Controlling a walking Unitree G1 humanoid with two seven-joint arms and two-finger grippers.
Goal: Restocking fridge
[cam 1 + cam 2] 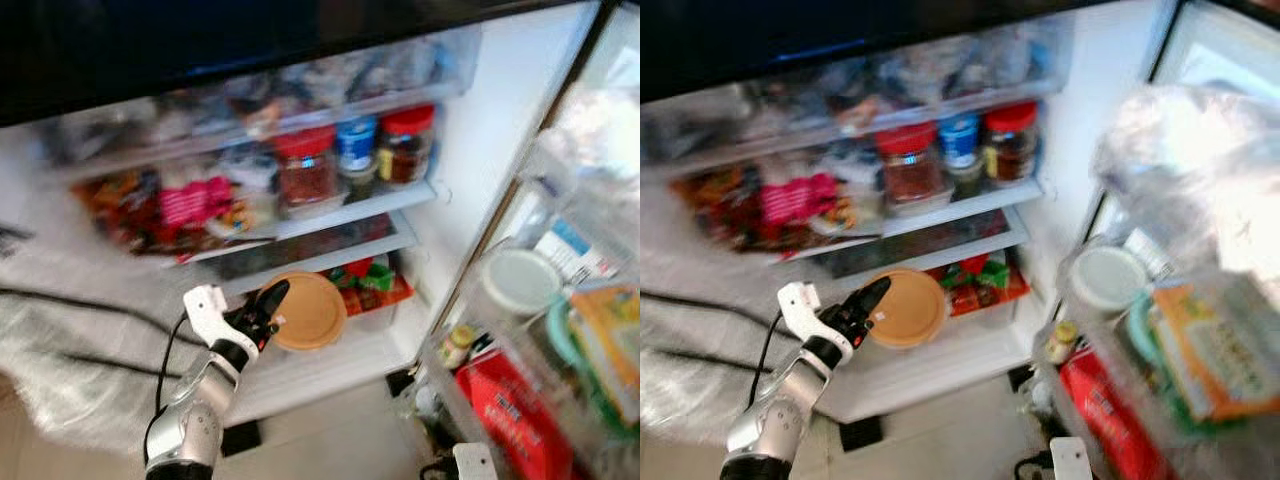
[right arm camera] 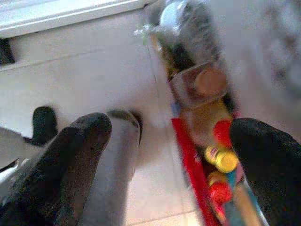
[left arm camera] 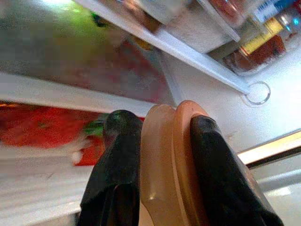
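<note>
The fridge stands open before me, its white shelves (image 1: pixel 340 215) holding jars and packets. My left gripper (image 1: pixel 268 310) reaches toward the lower shelf, shut on the rim of a round tan-lidded container (image 1: pixel 310 310). In the left wrist view the container's edge (image 3: pixel 169 160) sits squeezed between the two black fingers (image 3: pixel 117 165). My right gripper (image 2: pixel 169 141) hangs open over the floor, its fingers (image 2: pixel 80 141) spread wide, beside the bottles in the bottom of the door rack (image 2: pixel 207 155).
Red-lidded jars (image 1: pixel 305 165) and a blue-lidded jar (image 1: pixel 355 140) fill the middle shelf, with pink and red packets (image 1: pixel 190 205) to their left. The open door (image 1: pixel 540 330) on the right carries a white lid (image 1: pixel 515 280), a red carton (image 1: pixel 510 410) and bottles. Black cables (image 1: pixel 80 305) trail at left.
</note>
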